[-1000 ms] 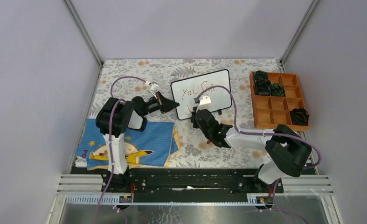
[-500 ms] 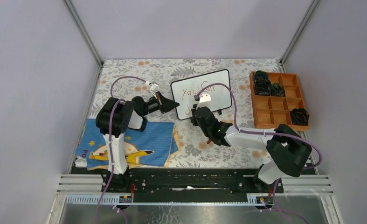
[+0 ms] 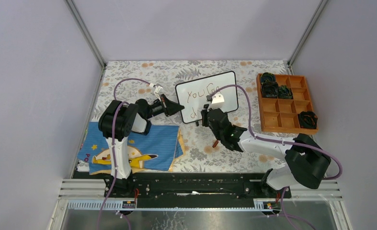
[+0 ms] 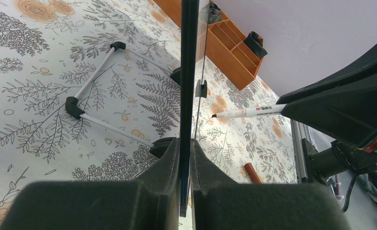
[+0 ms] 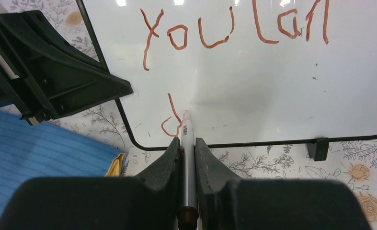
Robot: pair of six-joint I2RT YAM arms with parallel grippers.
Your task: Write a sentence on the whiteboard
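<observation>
Now, right fingers: closed on the marker (image 5: 188,165), one pad on each side of its barrel, the right gripper (image 5: 188,141) pointing at the board.
Marker tip: aimed at the lower left part of the white face, just right of the lone "d" (image 5: 171,120); whether it touches cannot be told.
Left fingers: pinched on the board's black edge, which runs straight up out of the left gripper (image 4: 185,143) in the left wrist view.
Whiteboard (image 3: 227,81): propped near the middle of the table, between the two grippers, its left edge in the left one; black feet rest on the floral tablecloth (image 3: 143,76).
Sentence (image 5: 214,44): "You Can" in reddish-brown along the top line; below it only the "d".
Stand: thin white rods with black ends (image 4: 93,79) lie on the cloth behind the board.
Small reddish-brown cylinder (image 4: 252,172): on the cloth near the right arm.
Blue cloth (image 3: 138,146): near left, by the left arm's base.
Orange tray (image 3: 284,103): far right, well apart from the board, dark items in some compartments.
</observation>
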